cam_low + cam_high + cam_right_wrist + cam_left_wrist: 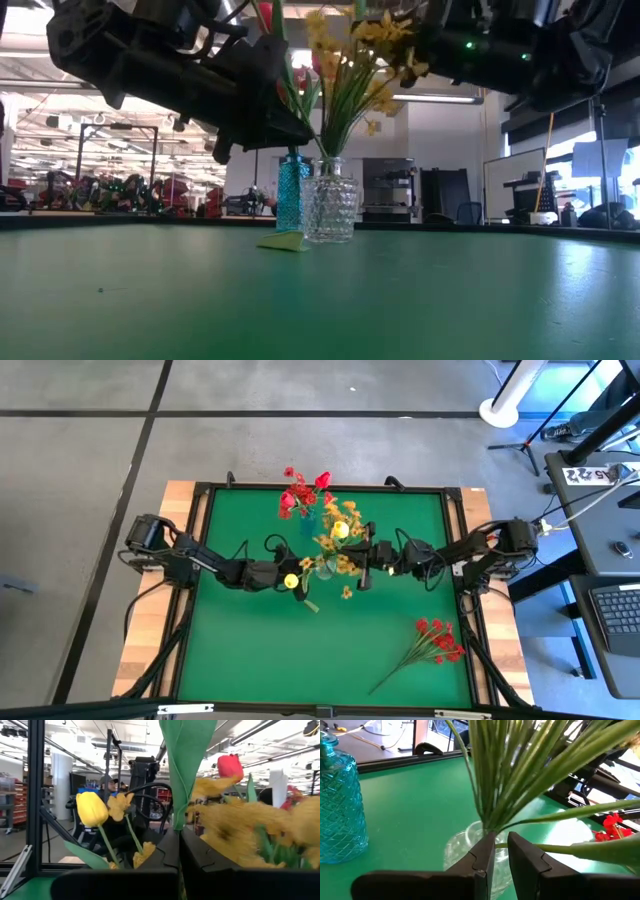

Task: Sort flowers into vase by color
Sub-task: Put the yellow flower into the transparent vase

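Lowest in the high view, at the lower right of the green felt worktop (250,660), lies a loose sprig of small red blooms on thin green stems (435,640), well apart from everything else. Higher, near the frame's middle, the left pincer (292,582) has its dark fingers nearly shut on a thin green stem that carries a single yellow bud (291,581), just beside the clear dimpled glass vase (327,567); in the left wrist view the stem runs across between the fingers (482,857) right over that vase's mouth. From the right, the right pincer (362,572) is closed on a green leaf among the yellow-orange blooms (345,525) standing in the clear vase. Farther up, toward the top centre, a turquoise textured glass vase (306,518) holds the red blooms and red buds (322,480). Both vases stand close together in the low view, blue left of clear.
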`<state>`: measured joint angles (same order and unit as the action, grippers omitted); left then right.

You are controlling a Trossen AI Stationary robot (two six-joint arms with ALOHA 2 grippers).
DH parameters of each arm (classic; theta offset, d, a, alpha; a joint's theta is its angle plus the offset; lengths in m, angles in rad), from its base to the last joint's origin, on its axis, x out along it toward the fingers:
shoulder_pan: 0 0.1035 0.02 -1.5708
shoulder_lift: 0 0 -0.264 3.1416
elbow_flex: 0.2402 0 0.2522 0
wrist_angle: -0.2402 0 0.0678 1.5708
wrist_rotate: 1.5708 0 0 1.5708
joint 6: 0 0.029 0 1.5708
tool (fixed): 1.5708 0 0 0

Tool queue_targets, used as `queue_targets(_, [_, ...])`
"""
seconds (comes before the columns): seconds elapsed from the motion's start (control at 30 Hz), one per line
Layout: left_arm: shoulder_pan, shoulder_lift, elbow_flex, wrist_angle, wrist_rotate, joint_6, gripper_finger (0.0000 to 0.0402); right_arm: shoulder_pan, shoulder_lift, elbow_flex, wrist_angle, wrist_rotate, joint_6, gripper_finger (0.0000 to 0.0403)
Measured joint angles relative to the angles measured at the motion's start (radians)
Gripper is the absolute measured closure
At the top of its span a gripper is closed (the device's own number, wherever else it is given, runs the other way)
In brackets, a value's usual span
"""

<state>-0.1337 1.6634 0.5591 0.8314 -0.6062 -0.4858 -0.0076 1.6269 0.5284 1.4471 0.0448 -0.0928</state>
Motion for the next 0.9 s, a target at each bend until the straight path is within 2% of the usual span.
queue_targets(0.43, [0.000,0.000,0.000,0.000,-0.001,-0.002,0.0353,-0.012,0.088,0.005,-0.009,-0.038,0.066,0.0403])
queue_targets(0.67, [-0.007,0.000,0.000,0.000,-0.001,-0.002,0.0353,-0.012,0.093,0.004,0.000,-0.045,0.069,0.0403])
queue_targets(0.8, [-0.042,-0.022,0.000,-0.003,-0.004,0.004,0.0353,-0.012,0.093,0.004,0.001,-0.050,0.070,0.0403])
queue_targets(0.9, [-0.089,-0.066,0.000,-0.042,-0.053,0.050,0.0353,-0.012,0.093,0.004,0.001,-0.052,0.070,0.0403])
